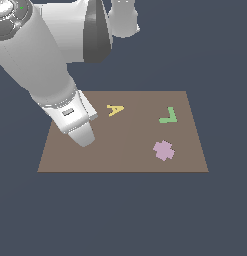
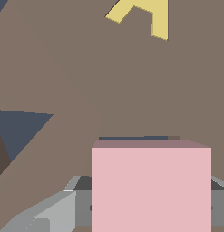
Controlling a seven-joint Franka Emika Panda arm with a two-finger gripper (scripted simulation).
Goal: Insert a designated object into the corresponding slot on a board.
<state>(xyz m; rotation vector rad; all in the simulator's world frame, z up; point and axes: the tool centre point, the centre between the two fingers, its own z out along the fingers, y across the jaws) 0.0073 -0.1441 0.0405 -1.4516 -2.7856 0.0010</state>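
Pink tile [image 2: 151, 188] fills the near wrist view, sitting between the grey fingers [image 2: 50, 213] of the pincer [image 1: 84, 140], which is closed on it.
Just past its far edge a thin dark strip of the slot [image 2: 131, 137] shows. The arm slants down from the exterior view's upper left onto the brown board [image 1: 125, 155]; farther off lie the yellow letter-A piece [image 1: 115, 109], lilac cross [image 1: 164, 150] and green angle piece [image 1: 168, 116].

Pink tile [image 2: 151, 188] sits over brown board [image 1: 125, 150], seemingly covering its slot [image 2: 131, 137].
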